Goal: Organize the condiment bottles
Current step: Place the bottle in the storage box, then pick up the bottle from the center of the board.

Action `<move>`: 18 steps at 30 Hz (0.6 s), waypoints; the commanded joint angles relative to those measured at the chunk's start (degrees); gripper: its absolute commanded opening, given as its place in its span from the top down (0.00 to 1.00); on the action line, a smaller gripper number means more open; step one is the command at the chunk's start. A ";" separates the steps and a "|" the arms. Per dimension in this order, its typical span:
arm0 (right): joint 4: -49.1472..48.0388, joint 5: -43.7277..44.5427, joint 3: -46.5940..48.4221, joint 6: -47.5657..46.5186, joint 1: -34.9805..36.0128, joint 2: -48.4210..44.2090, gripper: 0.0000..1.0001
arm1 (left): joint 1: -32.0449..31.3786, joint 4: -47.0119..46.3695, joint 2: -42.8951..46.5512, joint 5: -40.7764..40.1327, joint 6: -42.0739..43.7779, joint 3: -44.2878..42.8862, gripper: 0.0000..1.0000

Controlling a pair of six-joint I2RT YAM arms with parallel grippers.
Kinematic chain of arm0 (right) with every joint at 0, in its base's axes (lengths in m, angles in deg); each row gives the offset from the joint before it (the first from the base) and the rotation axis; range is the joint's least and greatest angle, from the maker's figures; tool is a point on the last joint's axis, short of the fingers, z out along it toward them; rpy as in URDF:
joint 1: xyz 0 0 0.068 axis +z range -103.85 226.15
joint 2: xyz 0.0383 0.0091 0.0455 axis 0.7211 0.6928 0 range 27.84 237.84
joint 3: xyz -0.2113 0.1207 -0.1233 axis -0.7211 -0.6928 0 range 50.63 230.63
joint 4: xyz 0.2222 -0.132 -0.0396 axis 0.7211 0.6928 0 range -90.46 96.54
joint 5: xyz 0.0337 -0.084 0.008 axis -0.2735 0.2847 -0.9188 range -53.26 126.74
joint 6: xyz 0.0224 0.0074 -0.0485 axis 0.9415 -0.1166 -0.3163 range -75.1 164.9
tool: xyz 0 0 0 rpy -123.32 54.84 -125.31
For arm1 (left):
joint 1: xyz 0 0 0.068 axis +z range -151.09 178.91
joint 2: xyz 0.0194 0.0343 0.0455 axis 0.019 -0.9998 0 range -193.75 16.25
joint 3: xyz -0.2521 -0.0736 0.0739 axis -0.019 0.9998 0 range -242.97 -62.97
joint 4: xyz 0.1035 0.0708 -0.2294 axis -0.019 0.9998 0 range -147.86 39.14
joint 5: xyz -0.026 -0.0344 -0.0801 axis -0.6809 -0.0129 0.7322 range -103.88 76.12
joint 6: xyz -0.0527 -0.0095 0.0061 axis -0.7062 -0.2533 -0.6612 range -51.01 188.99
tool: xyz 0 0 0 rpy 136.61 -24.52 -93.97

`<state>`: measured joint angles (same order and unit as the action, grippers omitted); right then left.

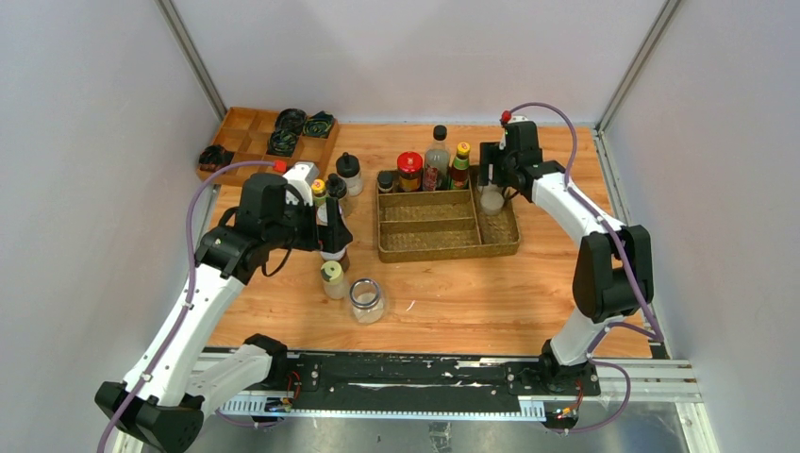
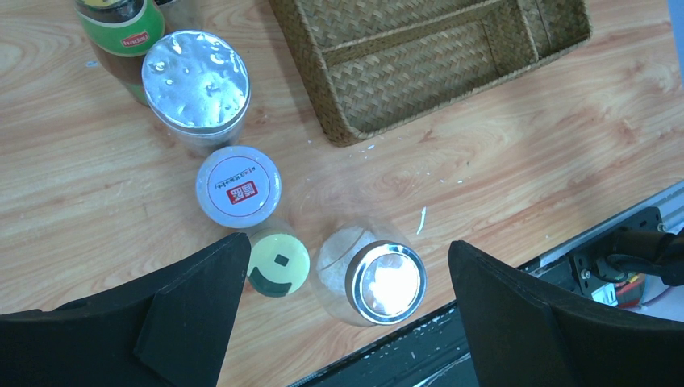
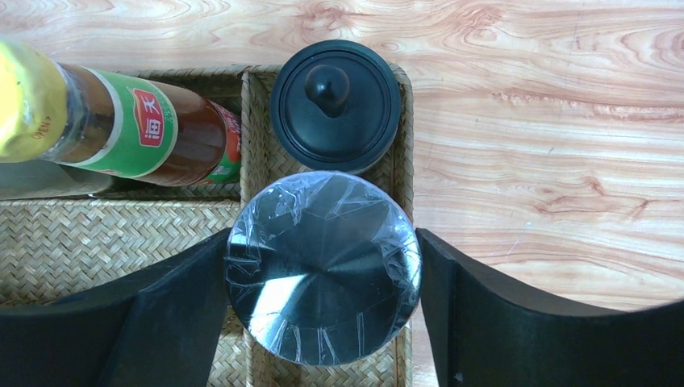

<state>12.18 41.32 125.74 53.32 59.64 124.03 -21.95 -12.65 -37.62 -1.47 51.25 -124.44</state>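
Note:
My right gripper [image 3: 323, 235] stands over the woven tray's [image 1: 448, 247] right compartment. Its jaws sit close on either side of a silver-lidded jar [image 3: 323, 270] resting there and are open. A black knob-lidded jar [image 3: 335, 105] stands just behind it, and a green-labelled sauce bottle [image 3: 137, 125] to the left. Several more condiment bottles [image 1: 436, 159] line the tray's back. My left gripper [image 2: 348, 246] hangs open above a yellow-capped bottle [image 2: 278, 262] and a clear jar with a silver lid [image 2: 385, 282]. A white-capped bottle [image 2: 239, 185] and a foil-topped jar [image 2: 196, 79] stand beyond them.
A wooden compartment box [image 1: 247, 132] with dark coils sits at the back left. A black-capped clear bottle [image 1: 348, 174] stands between that box and the tray. The black rail [image 1: 406, 373] runs along the table's near edge, close to the clear jar [image 1: 367, 300].

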 commanded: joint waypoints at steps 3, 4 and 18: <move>2.38 2.50 0.12 0.31 -0.49 -5.61 0.07 | -0.41 1.40 -0.10 -0.37 1.06 -2.43 0.00; 4.42 3.67 0.47 0.54 -0.49 -7.51 0.07 | -0.41 1.72 -0.10 -0.70 1.32 -2.70 0.00; 19.91 3.23 -16.39 8.60 27.80 -47.51 0.09 | -0.32 2.17 -0.94 -6.40 3.04 -3.32 0.00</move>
<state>22.63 43.52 116.00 57.30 77.76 80.33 -21.97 -11.23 -37.64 -4.68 52.74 -126.08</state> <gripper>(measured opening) 0.929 0.999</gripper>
